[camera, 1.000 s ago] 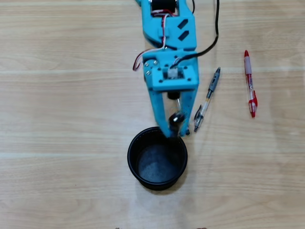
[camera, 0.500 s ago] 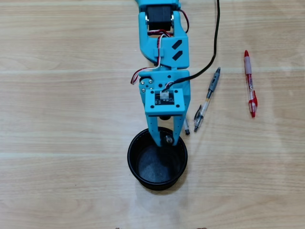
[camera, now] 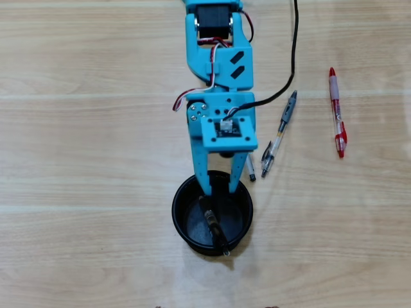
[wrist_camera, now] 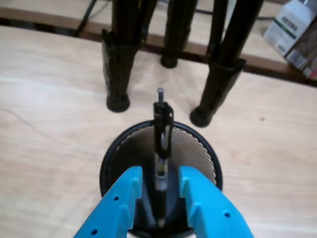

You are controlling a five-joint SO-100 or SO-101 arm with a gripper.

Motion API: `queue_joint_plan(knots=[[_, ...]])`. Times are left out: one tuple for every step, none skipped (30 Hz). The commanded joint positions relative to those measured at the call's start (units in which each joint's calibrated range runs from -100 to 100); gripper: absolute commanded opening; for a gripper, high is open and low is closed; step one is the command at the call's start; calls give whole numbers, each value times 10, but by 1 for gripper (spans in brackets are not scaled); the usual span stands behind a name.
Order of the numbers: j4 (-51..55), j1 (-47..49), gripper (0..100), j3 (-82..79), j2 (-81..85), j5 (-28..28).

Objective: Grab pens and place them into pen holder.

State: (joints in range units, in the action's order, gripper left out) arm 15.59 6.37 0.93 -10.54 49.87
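Observation:
A black mesh pen holder (camera: pixel 178 212) stands on the wooden table, right below my blue gripper (camera: pixel 220 188). A dark pen (camera: pixel 215 228) lies slanted inside it, its end resting on the rim. In the wrist view the pen (wrist_camera: pixel 162 124) rests in the holder (wrist_camera: pixel 106 166), beyond my fingertips. The gripper (wrist_camera: pixel 159 174) is open. A grey and clear pen (camera: pixel 279 135) lies to the right of the arm. A red pen (camera: pixel 337 112) lies further right. A small pen end (camera: pixel 251 171) shows beside my gripper.
A black cable (camera: pixel 294 45) runs down the table to the arm. In the wrist view black tripod legs (wrist_camera: pixel 119 64) stand just beyond the holder, with a white box (wrist_camera: pixel 292 25) at the top right.

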Motion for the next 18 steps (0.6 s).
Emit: queue_joint_plan(knots=[[169,14,2,-5,148,-83],[217,19,2,-4,169,-102],[261,25,3,-4,189,-122],[301,32,4,-4,206,-144],[337,39,5,-4,221,-165],[371,48,5,-4,231,-186],[401,56,6,-4,233,-205],[424,64,7,-5,233,-225],[438,75,7,-11,232,-242],[448,88,7,-12,228,-257],[452,102,7,-12,219,-270],[454,115,7,-13,208,-283],[452,129,7,-13,193,-293],[450,142,7,-13,177,-299],[448,154,7,-13,161,-305],[444,167,7,-12,145,-308],[436,178,7,-13,134,-314],[429,189,7,-14,124,-319]])
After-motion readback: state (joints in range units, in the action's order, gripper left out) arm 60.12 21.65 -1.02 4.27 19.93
